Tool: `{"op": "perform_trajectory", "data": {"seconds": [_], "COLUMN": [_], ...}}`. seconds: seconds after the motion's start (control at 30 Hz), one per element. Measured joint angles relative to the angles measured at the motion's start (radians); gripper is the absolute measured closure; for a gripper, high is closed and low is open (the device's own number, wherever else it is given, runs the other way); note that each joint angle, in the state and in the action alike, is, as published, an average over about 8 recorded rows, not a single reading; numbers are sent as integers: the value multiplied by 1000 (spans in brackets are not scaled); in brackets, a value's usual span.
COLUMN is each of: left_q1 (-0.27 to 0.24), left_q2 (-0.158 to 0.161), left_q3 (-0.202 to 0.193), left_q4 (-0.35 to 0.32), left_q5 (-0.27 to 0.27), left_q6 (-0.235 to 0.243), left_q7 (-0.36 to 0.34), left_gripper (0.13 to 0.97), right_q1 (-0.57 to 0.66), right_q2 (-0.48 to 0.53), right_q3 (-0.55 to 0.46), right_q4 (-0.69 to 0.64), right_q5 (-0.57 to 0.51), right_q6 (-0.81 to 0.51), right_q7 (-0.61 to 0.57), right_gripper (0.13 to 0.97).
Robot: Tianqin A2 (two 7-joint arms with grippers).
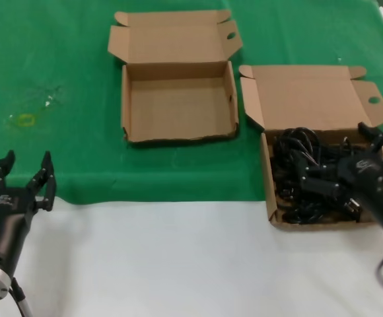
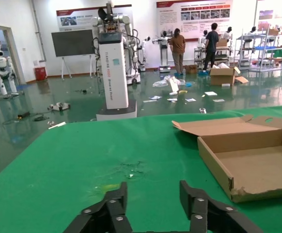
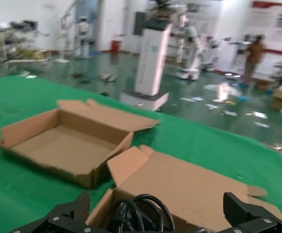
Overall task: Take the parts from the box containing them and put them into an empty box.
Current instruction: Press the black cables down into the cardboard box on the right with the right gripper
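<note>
— Two boxes, both with lids thrown back; which holds what?

— The empty box (image 1: 178, 99) lies at the far centre of the tabletop (image 1: 178, 264), on the green cloth (image 1: 59, 79), bare inside; the box containing them (image 1: 310, 105) sits to its right and a little nearer, just beside it, its near end over the cloth's edge on the white surface; the parts (image 1: 307, 178) are one tangled heap of black cords in that right-hand box; I cannot count the separate bundles.

— And the arms, two of them?

— Two; the right pincer (image 1: 340, 175) is over the near right part of the box, fingers spread wide in its wrist view, one finger (image 3: 63, 218) on each side of a cable loop; whether it touches the cords I cannot tell; the left pincer (image 1: 25, 175) hangs at the near left, well apart from both boxes, above the cloth's edge, its fingers (image 2: 109, 206) spread and gripping nothing.

— Anything else on the cloth?

— One small yellowish smear (image 1: 25, 119) at the far left.
</note>
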Motion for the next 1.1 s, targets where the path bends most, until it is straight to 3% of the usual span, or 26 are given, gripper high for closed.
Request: {"op": "perform_trajectory", "data": {"seconds": [0.1, 0.27, 0.53, 0.77, 1.1], "left_q1": [0, 0, 0, 0, 0], "left_q2": [0, 0, 0, 0, 0], "left_q3": [0, 0, 0, 0, 0], "left_q4": [0, 0, 0, 0, 0], "left_q5": [0, 0, 0, 0, 0], "left_q6": [0, 0, 0, 0, 0], "left_q7": [0, 0, 0, 0, 0], "left_gripper": [583, 705, 840, 914, 952], "right_q1": [32, 109, 323, 593, 947], "right_q2": [119, 277, 409, 426, 315], "right_q3": [-39, -81, -167, -304, -431], "right_q4": [5, -14, -145, -347, -699], "right_q5": [15, 22, -1, -40, -169], "right_q6": [-51, -210, -555, -863, -1246], "right_q7": [68, 182, 258, 236, -24], "right_gripper": [129, 129, 129, 129, 129]}}
